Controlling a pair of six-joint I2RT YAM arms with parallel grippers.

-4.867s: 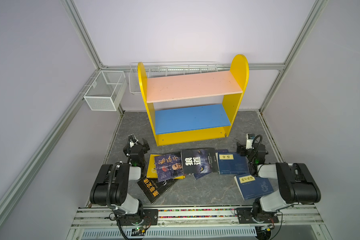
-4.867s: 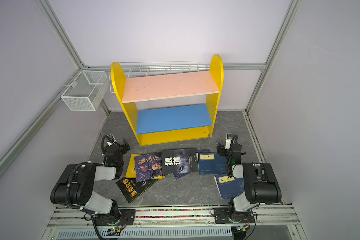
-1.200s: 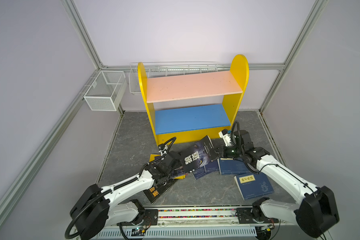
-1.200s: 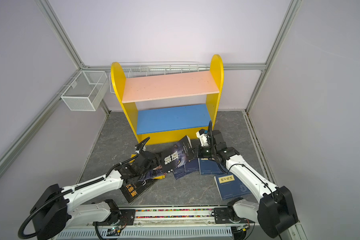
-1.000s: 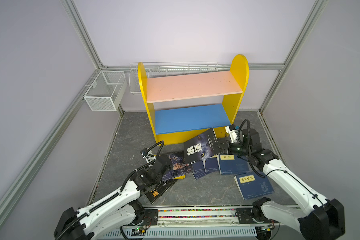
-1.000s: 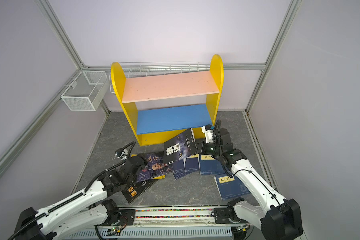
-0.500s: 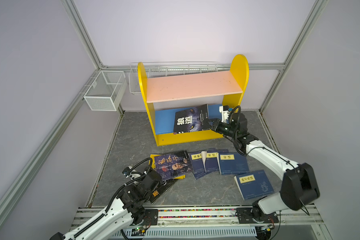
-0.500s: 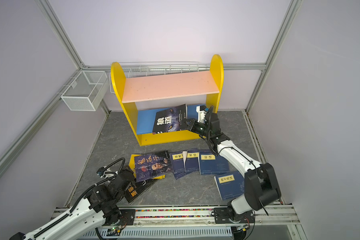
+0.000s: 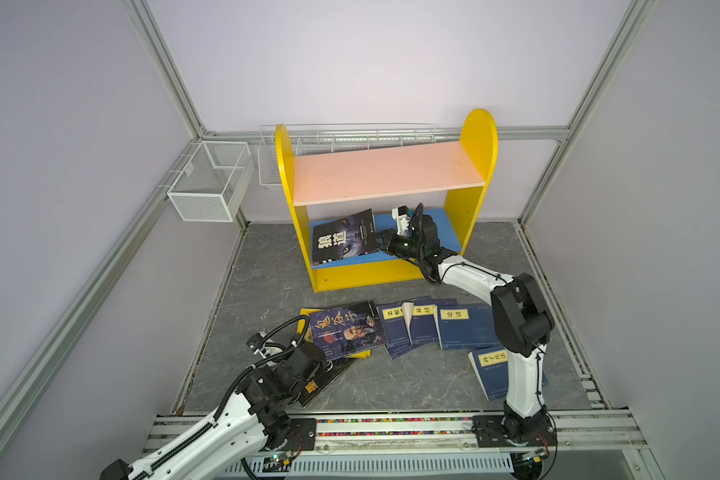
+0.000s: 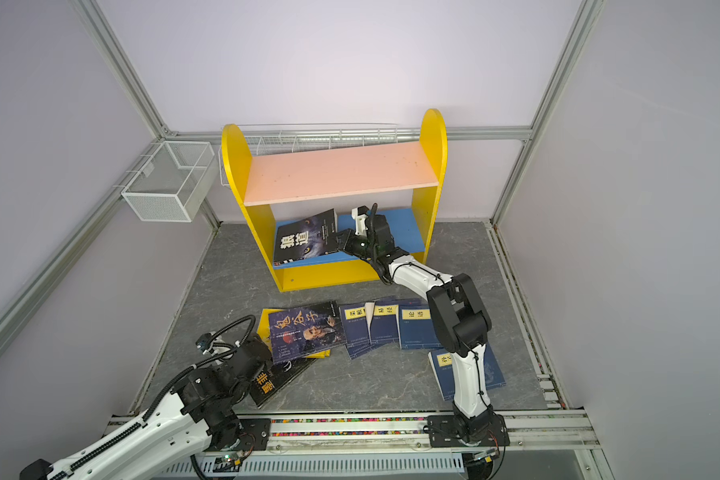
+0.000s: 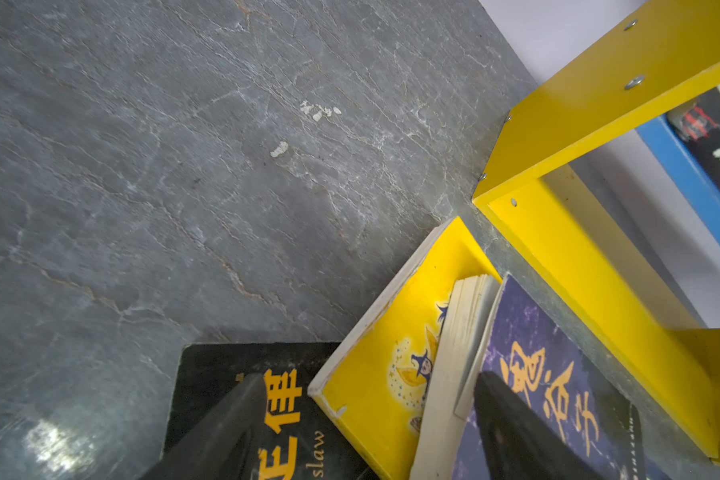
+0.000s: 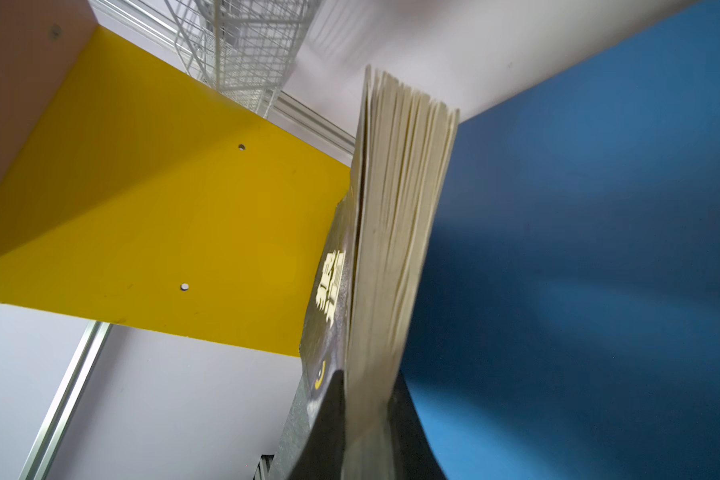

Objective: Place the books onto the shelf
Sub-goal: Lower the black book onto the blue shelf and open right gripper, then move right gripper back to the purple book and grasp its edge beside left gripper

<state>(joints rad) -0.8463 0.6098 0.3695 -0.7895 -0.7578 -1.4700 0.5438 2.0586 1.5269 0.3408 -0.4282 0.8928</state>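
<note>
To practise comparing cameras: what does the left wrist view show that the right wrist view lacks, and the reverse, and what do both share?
Left wrist only: a black book, yellow cartoon book and purple book. Right wrist only: the right claw gripping the wolf book by its pages, the wire basket, the pink board. Both: that book, the yellow-sided shelf and its blue board.

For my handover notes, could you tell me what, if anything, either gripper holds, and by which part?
The right gripper pinches the wolf-face book by the edge nearest its arm; the left gripper is open and holds nothing.
</note>
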